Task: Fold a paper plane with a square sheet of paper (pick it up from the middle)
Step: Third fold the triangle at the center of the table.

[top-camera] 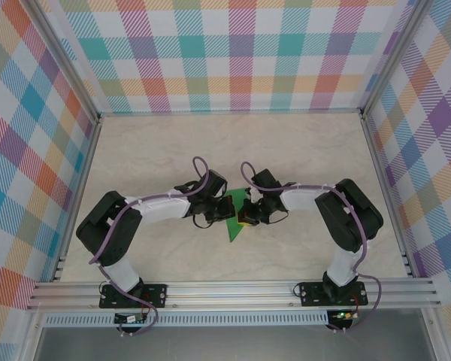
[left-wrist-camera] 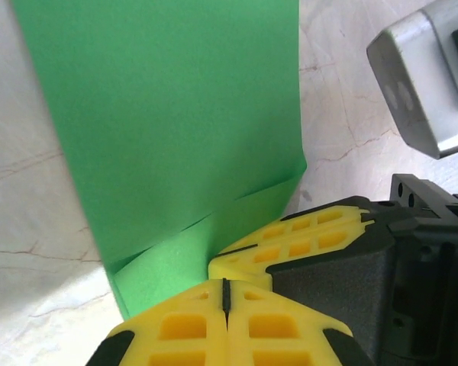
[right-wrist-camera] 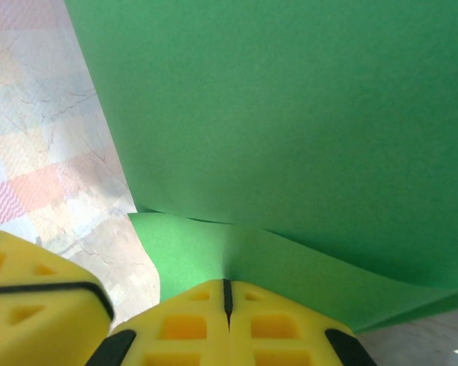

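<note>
lying pale and marbled, the table (top-camera: 308,150) sits inside plaid walls (top-camera: 233,53). from above, both arms meet mid-table over the square sheet of paper (top-camera: 233,226). the left wrist view adds a folded flap (left-wrist-camera: 206,252), with the left gripper (left-wrist-camera: 225,293) closed at its edge. the right gripper (right-wrist-camera: 227,293) pinches the buckling sheet.
</note>
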Available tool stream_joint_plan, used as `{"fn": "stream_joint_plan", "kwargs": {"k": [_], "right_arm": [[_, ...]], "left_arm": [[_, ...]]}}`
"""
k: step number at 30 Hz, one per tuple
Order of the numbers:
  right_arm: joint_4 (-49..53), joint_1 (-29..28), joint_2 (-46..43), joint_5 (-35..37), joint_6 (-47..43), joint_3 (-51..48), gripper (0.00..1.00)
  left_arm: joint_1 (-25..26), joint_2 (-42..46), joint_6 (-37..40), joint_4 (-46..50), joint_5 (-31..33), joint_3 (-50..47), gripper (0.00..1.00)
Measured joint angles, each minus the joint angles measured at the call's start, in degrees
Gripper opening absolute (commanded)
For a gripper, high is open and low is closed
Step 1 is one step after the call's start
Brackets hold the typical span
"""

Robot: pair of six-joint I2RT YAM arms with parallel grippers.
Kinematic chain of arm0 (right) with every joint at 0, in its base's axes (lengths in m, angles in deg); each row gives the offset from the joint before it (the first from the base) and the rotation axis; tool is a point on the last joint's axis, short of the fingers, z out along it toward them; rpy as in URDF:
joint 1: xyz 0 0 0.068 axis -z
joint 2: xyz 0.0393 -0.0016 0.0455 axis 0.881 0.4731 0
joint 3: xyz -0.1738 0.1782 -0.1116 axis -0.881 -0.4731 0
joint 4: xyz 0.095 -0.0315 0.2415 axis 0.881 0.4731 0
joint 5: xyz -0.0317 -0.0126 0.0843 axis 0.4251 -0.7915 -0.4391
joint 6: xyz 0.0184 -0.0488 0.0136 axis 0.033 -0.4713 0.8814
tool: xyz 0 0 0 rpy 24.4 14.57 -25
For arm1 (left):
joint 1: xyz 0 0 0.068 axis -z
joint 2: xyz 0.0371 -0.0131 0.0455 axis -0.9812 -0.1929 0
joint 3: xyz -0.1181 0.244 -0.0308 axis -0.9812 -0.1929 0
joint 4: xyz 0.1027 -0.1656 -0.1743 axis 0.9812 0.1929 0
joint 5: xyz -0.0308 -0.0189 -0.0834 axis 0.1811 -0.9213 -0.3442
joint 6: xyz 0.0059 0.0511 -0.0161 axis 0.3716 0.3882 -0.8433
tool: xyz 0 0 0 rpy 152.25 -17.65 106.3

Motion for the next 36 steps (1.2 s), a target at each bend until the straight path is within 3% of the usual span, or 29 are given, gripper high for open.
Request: {"fn": "stream_joint_plan", "kwargs": {"k": [7,23,30,36], "right_arm": [[-1.05,-0.02,-0.46,0.11,-0.44,-0.72,0.0],[-12.26,0.66,-3.1,0.33,-3.08,-7.48,0.0],[-13.38,6.1,-3.26,-0.26,-1.77,-8.04,0.0],[-8.98,9.46,-4.83,4.17,-2.03,-6.47,0.0]], "left_arm": [[0.7,-4.24,0.0,0.9,0.33,0.0,0.0],[1.4,-4.94,0.24,5.62,3.85,2.36,0.0],[1.49,-5.18,0.26,5.92,3.93,2.64,0.0],[1.49,-5.22,0.26,5.95,3.91,2.67,0.0]]}}
